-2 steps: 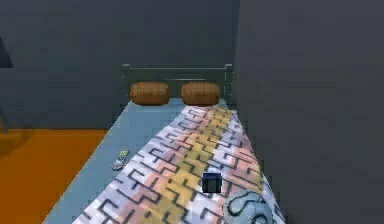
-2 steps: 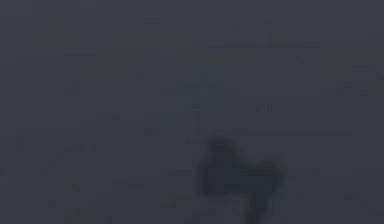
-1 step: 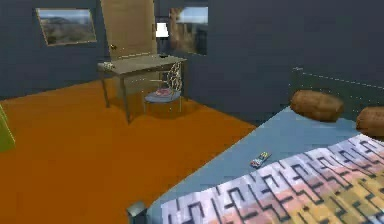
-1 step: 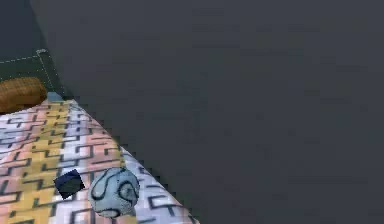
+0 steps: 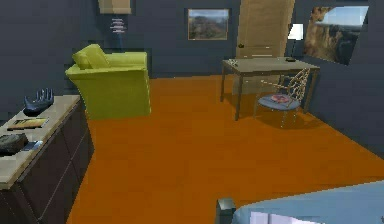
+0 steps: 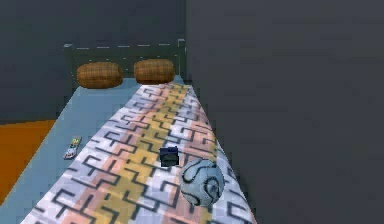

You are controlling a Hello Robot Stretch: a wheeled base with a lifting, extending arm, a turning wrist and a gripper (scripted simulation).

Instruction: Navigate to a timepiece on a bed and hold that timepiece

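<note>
Whether the fingers are apart, together or on anything, I cannot tell.

In the forward view, a yellow-green armchair (image 5: 108, 80) stands at 10 o'clock. A desk (image 5: 268, 68) with a chair (image 5: 283, 100) is at 1 o'clock. A low dark surface (image 5: 45, 150) carrying small items runs along 8 o'clock. A pale blue bed corner (image 5: 310, 208) pokes in at 5 o'clock.

The arm side view takes in the length of that bed (image 6: 58, 135). Two round brown cushions (image 6: 98, 74) lie at the head, at 11 o'clock, and a patterned blanket (image 6: 150, 130) runs down the middle. On the blanket at 6 o'clock sits a small dark boxy thing (image 6: 169, 155), probably the timepiece. A grey ball (image 6: 202, 183) lies near it at 5 o'clock. A tiny pale object (image 6: 72, 152) at 8 o'clock could be a timepiece instead.

The robot seems parked at the foot of the bed, so the arm's reach would cross the blanket.
</note>
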